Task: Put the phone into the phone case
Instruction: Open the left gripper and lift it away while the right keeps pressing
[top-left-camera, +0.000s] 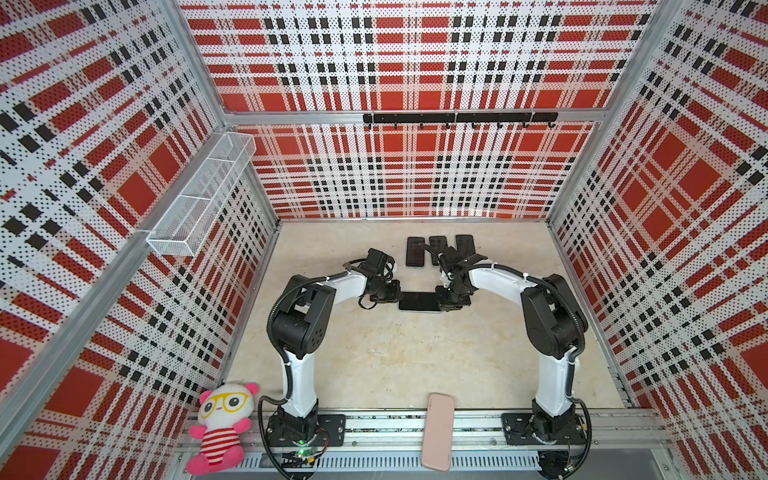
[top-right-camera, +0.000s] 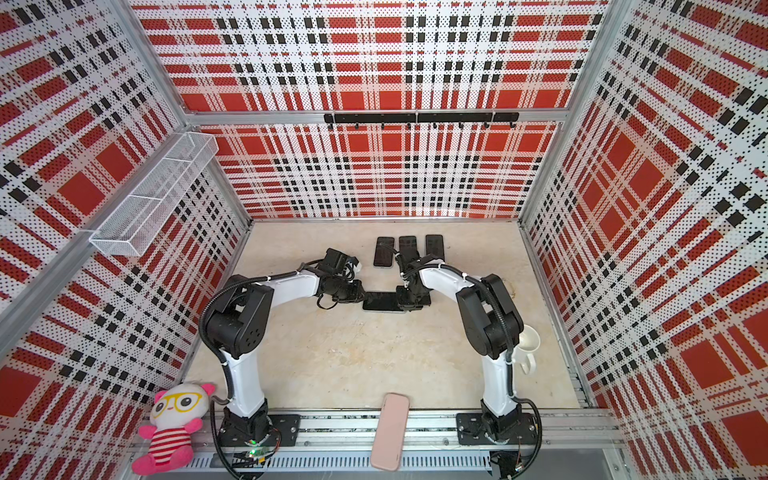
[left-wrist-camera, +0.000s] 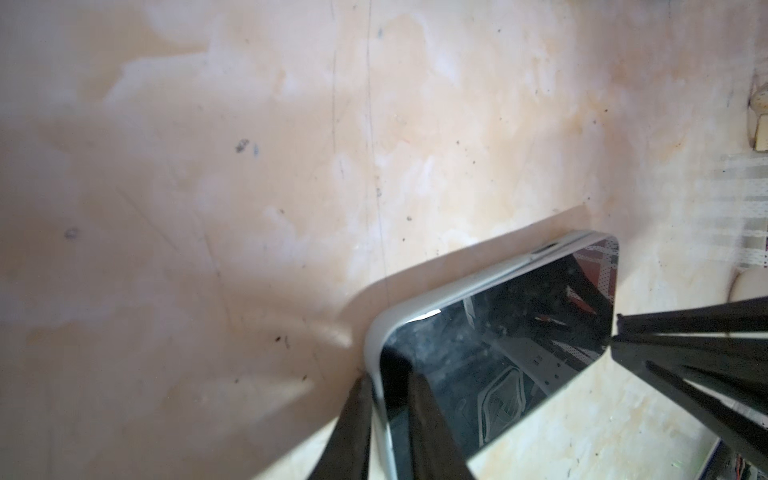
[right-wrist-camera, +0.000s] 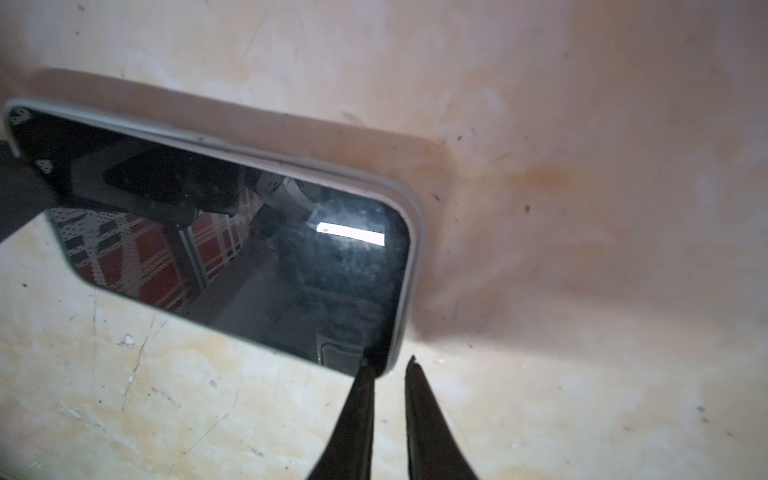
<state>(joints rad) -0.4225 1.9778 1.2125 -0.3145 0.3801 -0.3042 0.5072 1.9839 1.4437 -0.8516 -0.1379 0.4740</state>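
Note:
In both top views a black phone (top-left-camera: 419, 301) (top-right-camera: 382, 301) lies flat mid-table, between my two grippers. The wrist views show the phone (left-wrist-camera: 498, 345) (right-wrist-camera: 249, 249) sitting in a pale grey phone case, whose rim (left-wrist-camera: 457, 286) (right-wrist-camera: 411, 266) runs along its edge. My left gripper (top-left-camera: 395, 296) (top-right-camera: 360, 297) (left-wrist-camera: 386, 374) is narrowly open at one short end, one finger on the screen and one outside the rim. My right gripper (top-left-camera: 441, 301) (top-right-camera: 401, 301) (right-wrist-camera: 388, 363) is at the opposite end. Its jaws are narrowly open, one tip on the screen's corner, the other just off the rim.
Three dark phones (top-left-camera: 415, 251) (top-left-camera: 437, 247) (top-left-camera: 464, 245) lie in a row behind the grippers. A pink oblong slab (top-left-camera: 438, 432) rests across the front rail. A plush toy (top-left-camera: 220, 424) sits front left and a white mug (top-right-camera: 528, 345) stands behind the right arm. A wire basket (top-left-camera: 199, 195) hangs on the left wall.

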